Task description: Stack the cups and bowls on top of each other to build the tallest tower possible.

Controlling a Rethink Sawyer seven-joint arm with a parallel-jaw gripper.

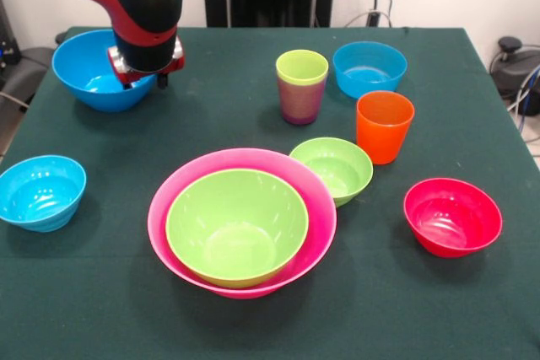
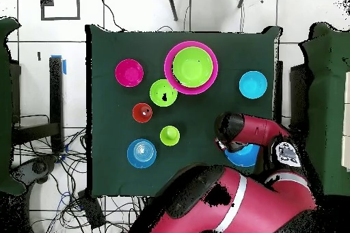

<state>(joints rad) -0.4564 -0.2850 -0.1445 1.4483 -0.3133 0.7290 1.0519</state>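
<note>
Glossy large green plastic bowl (image 1: 237, 225) sits nested in the huge pink plastic bowl (image 1: 314, 200), mid-worktop toward one edge; pincer (image 1: 146, 65) hangs over the large blue bowl (image 1: 80, 69), grip state impossible to tell.

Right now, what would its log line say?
arm: over large blue bowl | tower: green bowl in pink | lime cup in purple cup

Open cloth lies along the front edge of the table (image 1: 270, 326), while the orange cup (image 1: 385, 126) and small green bowl (image 1: 333, 169) crowd the middle.
</note>
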